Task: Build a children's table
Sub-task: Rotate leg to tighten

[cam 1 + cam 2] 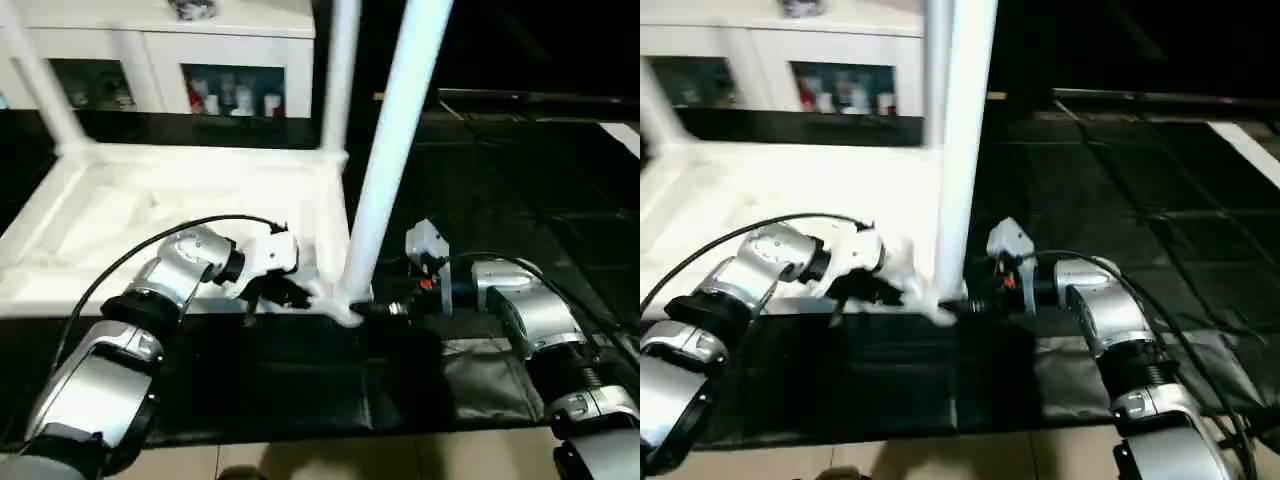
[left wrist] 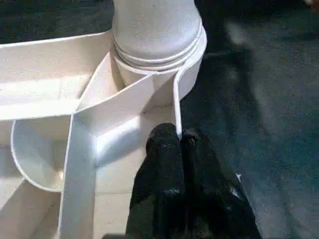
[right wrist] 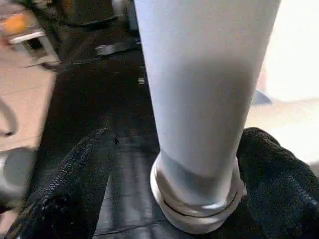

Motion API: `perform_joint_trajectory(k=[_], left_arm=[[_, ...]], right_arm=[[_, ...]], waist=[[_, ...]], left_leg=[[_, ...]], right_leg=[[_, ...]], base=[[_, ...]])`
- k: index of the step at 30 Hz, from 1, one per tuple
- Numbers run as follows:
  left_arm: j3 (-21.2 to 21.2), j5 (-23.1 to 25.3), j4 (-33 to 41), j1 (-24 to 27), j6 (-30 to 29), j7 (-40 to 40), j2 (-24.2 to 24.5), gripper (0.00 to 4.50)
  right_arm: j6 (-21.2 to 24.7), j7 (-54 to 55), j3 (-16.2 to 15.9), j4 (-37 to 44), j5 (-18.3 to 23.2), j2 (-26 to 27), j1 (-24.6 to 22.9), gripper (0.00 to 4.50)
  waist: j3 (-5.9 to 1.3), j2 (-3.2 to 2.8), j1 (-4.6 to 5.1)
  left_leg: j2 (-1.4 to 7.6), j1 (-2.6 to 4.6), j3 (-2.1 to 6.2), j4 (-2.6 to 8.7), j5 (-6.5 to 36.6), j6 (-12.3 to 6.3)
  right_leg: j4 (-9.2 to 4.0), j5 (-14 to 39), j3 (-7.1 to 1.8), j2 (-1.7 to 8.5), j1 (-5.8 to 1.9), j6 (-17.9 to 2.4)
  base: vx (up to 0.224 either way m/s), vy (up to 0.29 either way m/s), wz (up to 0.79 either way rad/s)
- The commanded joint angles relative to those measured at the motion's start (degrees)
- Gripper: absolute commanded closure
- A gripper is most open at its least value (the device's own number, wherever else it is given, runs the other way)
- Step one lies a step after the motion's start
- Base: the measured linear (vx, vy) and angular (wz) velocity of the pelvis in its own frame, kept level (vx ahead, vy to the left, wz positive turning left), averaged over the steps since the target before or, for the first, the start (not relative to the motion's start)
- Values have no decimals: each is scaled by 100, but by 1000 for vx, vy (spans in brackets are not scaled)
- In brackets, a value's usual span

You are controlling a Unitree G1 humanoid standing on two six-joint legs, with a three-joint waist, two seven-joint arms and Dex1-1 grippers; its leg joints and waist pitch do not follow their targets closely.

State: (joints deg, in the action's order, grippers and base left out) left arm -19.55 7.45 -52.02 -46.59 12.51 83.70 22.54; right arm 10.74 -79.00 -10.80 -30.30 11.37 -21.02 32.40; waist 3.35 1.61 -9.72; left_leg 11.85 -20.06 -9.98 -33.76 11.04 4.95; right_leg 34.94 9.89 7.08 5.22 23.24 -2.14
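The children's table top lies upside down on the black mat, ribbed side up. White legs stand in its corner lobes: the near right leg, one behind it and one at the far left. My left gripper is shut on the thin rim wall of the near right corner lobe, just beside that leg's socket. My right gripper is open, one black finger on each side of the leg's base; that finger stands clear of the leg.
A white glass-door cabinet with small items inside stands behind the table top. A black mat covers the floor under my arms, with a strip of tan floor at the near edge. The creased mat stretches to the right.
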Motion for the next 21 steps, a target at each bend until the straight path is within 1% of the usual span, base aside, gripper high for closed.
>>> perform_joint_trajectory(k=[1,2,3,4,5,6,7,8,9,10,12,13,14,15,16,17,21], left_arm=[[-264,74,245,59,242,377,-30,450],[-293,96,251,66,311,432,-17,450],[-294,97,251,67,314,434,-17,450],[-314,105,243,65,364,459,-10,450],[-320,106,238,64,374,465,-8,450],[-325,108,238,64,386,465,-5,450],[-330,111,238,64,401,465,-2,450],[-335,110,241,65,401,463,-1,450],[-333,105,255,73,405,460,6,450],[-330,101,268,77,399,460,9,450],[-320,98,283,93,404,457,23,450],[-319,101,280,93,406,449,23,450],[-318,104,276,93,407,441,23,450],[-314,107,278,98,411,435,24,450],[-307,119,259,97,405,410,19,450],[-305,119,254,98,399,407,18,450],[-291,84,224,94,188,461,6,450]], right_arm=[[11,-261,-115,60,33,-72,-9,91],[19,-344,-135,33,38,-72,5,100],[20,-348,-136,32,38,-72,6,100],[32,-413,-145,14,52,-71,19,112],[33,-433,-148,11,59,-69,23,121],[38,-453,-154,12,68,-67,25,121],[45,-477,-162,14,78,-65,27,132],[51,-521,-178,18,92,-64,29,143],[76,-580,-199,32,109,-66,27,153],[86,-623,-213,35,118,-69,27,153],[85,-650,-234,32,130,-67,30,175],[85,-655,-236,26,131,-68,33,175],[85,-661,-238,20,133,-69,35,192],[78,-674,-243,9,134,-68,39,192],[88,-718,-235,2,128,-58,39,211],[92,-726,-233,7,126,-53,35,211],[144,-686,-218,78,144,-28,-17,240]], waist=[[-417,-81,33],[-417,-77,31],[-414,-59,27],[-415,-64,27],[-421,-56,17],[-416,-61,20],[-418,-60,18],[-419,-30,20],[-420,-44,15],[-420,-34,15],[-428,-41,10],[-425,-26,10],[-424,-30,6],[-420,-33,7],[-421,-35,4],[-421,-34,2],[-425,-35,1]], left_leg=[[228,43,31,394,1070,-166],[229,36,35,397,1086,-147],[233,33,38,401,1086,-133],[232,32,38,401,1096,-131],[235,47,34,397,1081,-125],[234,42,37,400,1077,-118],[234,41,38,401,1068,-115],[231,33,35,398,1046,-118],[230,27,39,398,1012,-121],[230,29,37,397,994,-122],[233,29,38,393,940,-129],[230,22,35,391,919,-136],[227,24,35,390,922,-138],[224,25,32,391,941,-137],[225,28,32,391,948,-132],[223,25,32,389,956,-130],[226,27,34,390,931,-128]], right_leg=[[-399,1154,-380,444,-349,-1158],[-395,1196,-381,448,-357,-1143],[-397,1263,-380,450,-355,-1109],[-399,1292,-380,448,-353,-1093],[-401,1304,-382,450,-341,-1079],[-403,1319,-382,445,-342,-1071],[-400,1315,-381,444,-344,-1064],[-398,1311,-381,444,-350,-1051],[-393,1310,-379,448,-351,-1042],[-395,1309,-380,446,-348,-1034],[-380,1248,-381,447,-348,-1045],[-375,1194,-381,444,-350,-1053],[-377,1214,-379,445,-348,-1052],[-387,1280,-379,444,-345,-1033],[-392,1312,-378,447,-345,-1025],[-398,1355,-379,448,-346,-1004],[-393,1355,-378,445,-345,-989]], base=[[0,0,0],[0,0,0],[0,0,0],[0,0,0],[0,0,0],[0,0,0],[0,0,0],[0,0,0],[0,0,0],[0,0,0],[0,0,0],[0,0,0],[0,0,0],[0,0,0],[0,0,0],[0,0,0],[0,0,0]])
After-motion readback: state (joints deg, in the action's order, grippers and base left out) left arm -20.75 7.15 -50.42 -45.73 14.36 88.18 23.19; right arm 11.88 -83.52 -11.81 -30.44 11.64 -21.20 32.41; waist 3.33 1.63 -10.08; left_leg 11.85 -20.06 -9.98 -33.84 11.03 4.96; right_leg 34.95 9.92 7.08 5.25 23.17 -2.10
